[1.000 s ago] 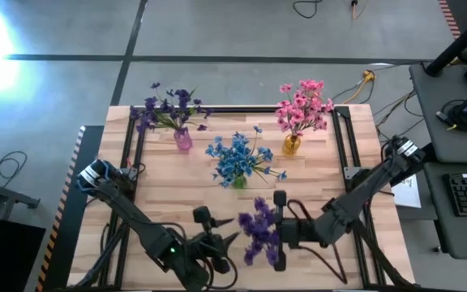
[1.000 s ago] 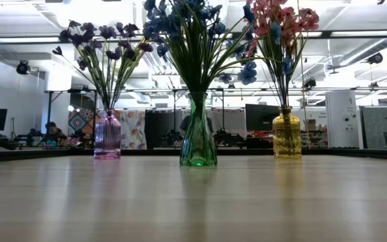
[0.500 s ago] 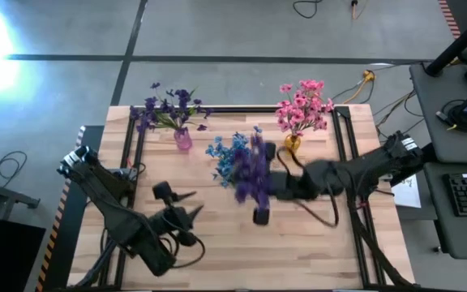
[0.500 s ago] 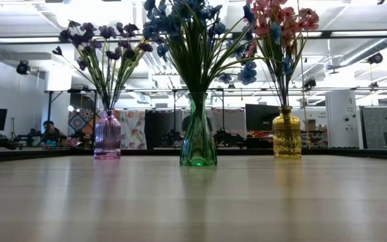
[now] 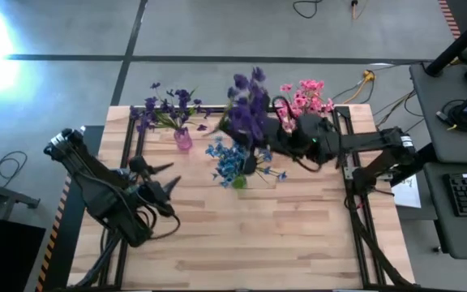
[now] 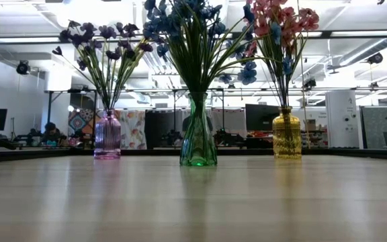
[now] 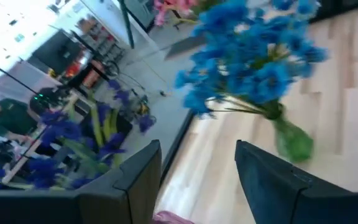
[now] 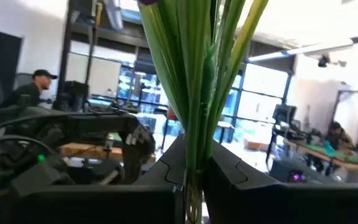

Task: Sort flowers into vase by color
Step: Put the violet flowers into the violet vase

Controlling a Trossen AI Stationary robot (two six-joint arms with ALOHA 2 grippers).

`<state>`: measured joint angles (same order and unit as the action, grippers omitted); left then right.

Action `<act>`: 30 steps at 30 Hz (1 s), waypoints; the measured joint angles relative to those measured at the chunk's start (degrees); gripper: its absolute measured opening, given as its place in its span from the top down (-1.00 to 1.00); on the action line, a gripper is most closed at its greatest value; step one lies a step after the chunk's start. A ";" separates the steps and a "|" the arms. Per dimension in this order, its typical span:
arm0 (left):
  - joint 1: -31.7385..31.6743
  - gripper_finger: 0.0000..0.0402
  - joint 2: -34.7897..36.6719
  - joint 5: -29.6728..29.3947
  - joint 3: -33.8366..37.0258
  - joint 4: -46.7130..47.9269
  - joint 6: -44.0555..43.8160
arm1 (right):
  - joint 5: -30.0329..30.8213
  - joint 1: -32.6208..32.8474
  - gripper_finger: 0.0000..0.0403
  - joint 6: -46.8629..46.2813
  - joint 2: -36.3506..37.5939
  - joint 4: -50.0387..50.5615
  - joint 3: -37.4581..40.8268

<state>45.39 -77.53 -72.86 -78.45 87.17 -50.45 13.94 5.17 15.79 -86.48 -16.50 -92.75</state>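
My right gripper point(image 5: 266, 135) is shut on a purple flower sprig point(image 5: 246, 108) held high over the table's far middle, between the blue and the pink bunches. Purple flowers stand in a violet vase point(image 5: 182, 139) at the far left, blue flowers point(image 5: 235, 158) in a green vase point(image 6: 198, 138) at the middle, and pink flowers point(image 5: 305, 97) in an amber vase point(image 6: 287, 136) at the far right. My left gripper point(image 5: 158, 175) hangs open over the table's left side with nothing between its fingers point(image 7: 138, 177). My right gripper pinches the sprig's bundle of green stems point(image 8: 195, 140) between its two fingers point(image 8: 232, 171). The fingers come from the table's right, about level, and lie across the stems. The sprig is lifted clear of the table, its purple blossoms above the fingers.
The right arm point(image 5: 363, 150) reaches across the pink bunch and hides the amber vase from above. A black frame point(image 5: 136, 154) runs along the table's left and right sides. The near half of the wooden table point(image 5: 258, 243) is bare.
My right gripper has swung from the table's near edge toward the far edge and risen, carrying the purple sprig over the blue bunch. My left gripper has drawn back toward the table's left edge and a little farther away, rising and turning.
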 joint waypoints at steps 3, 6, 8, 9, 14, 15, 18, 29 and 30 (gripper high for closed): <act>-0.11 0.05 4.92 -0.90 3.81 -0.69 0.34 | -0.92 -3.42 0.89 -0.80 -1.54 0.93 -1.45; -0.11 0.05 8.98 -1.16 5.78 -3.47 2.29 | -1.13 -6.42 0.89 -1.09 -3.40 4.53 -4.46; -0.22 0.05 11.20 -1.26 5.90 -7.38 4.14 | -3.95 -8.21 0.89 -2.80 -4.57 8.12 -6.94; -0.20 0.05 12.27 -1.31 5.90 -9.99 5.00 | -6.43 -8.91 0.89 -4.17 -5.06 9.45 -8.22; -0.20 0.05 14.46 -1.28 7.11 -26.34 15.16 | -26.36 -10.67 0.89 -6.99 -6.23 17.00 -12.24; -0.20 0.05 14.50 -1.27 7.82 -29.69 18.69 | -28.42 -10.59 0.89 -6.99 -6.27 18.03 -12.35; -0.51 0.05 14.62 -1.24 9.61 -37.24 27.47 | -28.99 -9.69 0.89 -5.72 -6.31 19.03 -11.76; -2.97 0.05 14.91 2.08 9.41 -58.90 46.20 | -28.95 -7.11 0.89 2.42 -9.66 17.74 -10.61; -3.41 0.05 14.90 2.09 9.02 -61.02 48.41 | -28.95 -6.86 0.89 3.38 -10.23 17.62 -10.71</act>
<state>41.98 -62.63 -70.77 -69.43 26.15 -2.04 -15.00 -1.68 19.17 -96.71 1.11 -103.45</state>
